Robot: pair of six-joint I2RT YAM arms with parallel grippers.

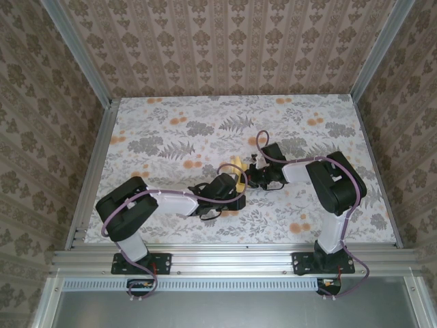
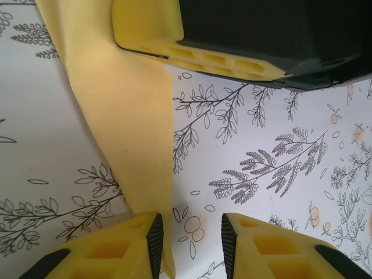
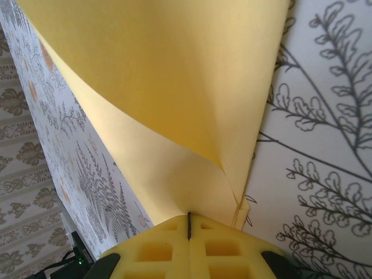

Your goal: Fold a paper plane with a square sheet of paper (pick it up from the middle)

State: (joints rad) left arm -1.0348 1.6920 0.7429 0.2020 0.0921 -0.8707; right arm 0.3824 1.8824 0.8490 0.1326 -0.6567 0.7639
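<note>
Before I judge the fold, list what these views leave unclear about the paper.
Top view: yellow paper is tiny, partly covered by left arm and right arm; creases unreadable.
Left wrist: paper cut off top and bottom; right fingers cover its upper end.
Right wrist: paper runs off the top edge; its curl hides the far side.

You had the yellow paper (image 1: 237,167) at the table's centre, partly folded, with layered edges showing. Its free part curled upward, fanning toward 12 o'clock from the right gripper (image 3: 189,224), which pinched its narrow end at 6 o'clock.
</note>
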